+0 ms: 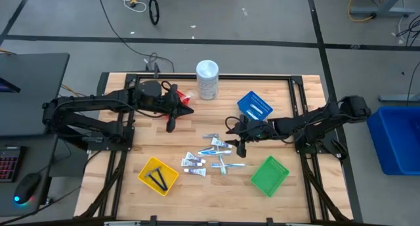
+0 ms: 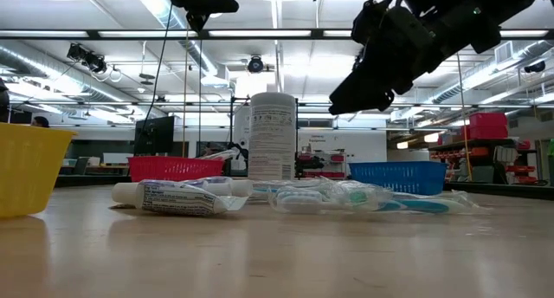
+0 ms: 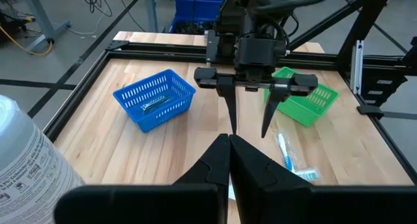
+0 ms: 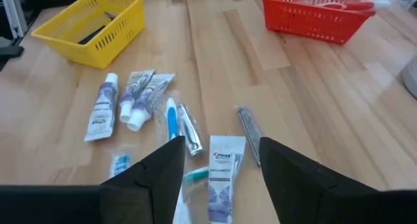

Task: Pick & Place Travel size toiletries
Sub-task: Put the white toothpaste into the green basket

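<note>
The travel size toiletries [image 1: 210, 155] lie scattered on the wooden table between the yellow and green baskets: white tubes [image 4: 101, 111], a Crest tube [image 4: 221, 172], a blue-handled stick [image 4: 171, 120], a grey packet [image 4: 189, 129] and a thin metal piece [image 4: 247, 129]. My right gripper [image 4: 218, 152] hangs open above the far end of this pile, slanting down, with the Crest tube below the gap; it also shows as my right gripper [image 3: 249, 123]. My left gripper [image 3: 229, 152] is shut and holds nothing, raised near the red basket [image 1: 184, 98].
A yellow basket [image 1: 157, 175] holds thin black pieces. A green basket [image 1: 270, 175] stands near right, a blue basket [image 1: 254, 106] with small items far right. A tall white container [image 1: 207, 79] stands at the far edge. A raised black frame runs round the tabletop.
</note>
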`<state>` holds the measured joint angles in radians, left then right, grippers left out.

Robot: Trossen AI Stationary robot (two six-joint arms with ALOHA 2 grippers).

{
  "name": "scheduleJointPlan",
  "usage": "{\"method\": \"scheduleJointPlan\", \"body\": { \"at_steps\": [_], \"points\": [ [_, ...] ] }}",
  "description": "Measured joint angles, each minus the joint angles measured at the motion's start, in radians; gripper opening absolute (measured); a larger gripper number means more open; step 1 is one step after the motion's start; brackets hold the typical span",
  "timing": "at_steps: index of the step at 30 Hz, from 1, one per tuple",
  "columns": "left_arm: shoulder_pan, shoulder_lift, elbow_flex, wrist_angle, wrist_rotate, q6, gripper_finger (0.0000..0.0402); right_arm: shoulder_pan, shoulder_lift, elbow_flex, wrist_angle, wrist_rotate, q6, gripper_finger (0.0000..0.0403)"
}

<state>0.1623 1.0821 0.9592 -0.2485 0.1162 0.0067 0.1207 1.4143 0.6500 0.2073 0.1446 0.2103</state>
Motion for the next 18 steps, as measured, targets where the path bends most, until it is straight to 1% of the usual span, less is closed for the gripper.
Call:
{"method": "scheduleJointPlan", "body": {
  "at_steps": [2, 6, 10, 14, 18],
  "points": [
    [0.000, 0.000, 0.000, 0.000, 0.000, 0.000, 0.0011, 0.000, 0.000, 0.016, -0.023, -0.014, 0.000, 0.0208],
    [0.000, 0.000, 0.000, 0.000, 0.001, 0.000, 0.0005, 0.000, 0.000, 0.089, -0.110, -0.017, -0.041, 0.0215],
    [0.000, 0.000, 0.000, 0.000, 0.001, 0.000, 0.0010, -0.003, 0.000, 0.140, -0.168, -0.017, -0.091, 0.0218],
    [0.000, 0.000, 0.000, 0.000, 0.000, 0.000, 0.0014, -0.003, 0.000, 0.147, -0.185, -0.017, -0.095, 0.0215],
    [0.000, 0.000, 0.000, 0.000, 0.001, 0.000, 0.0006, -0.003, 0.021, 0.147, -0.211, -0.019, -0.077, 0.0213]
  ]
}}
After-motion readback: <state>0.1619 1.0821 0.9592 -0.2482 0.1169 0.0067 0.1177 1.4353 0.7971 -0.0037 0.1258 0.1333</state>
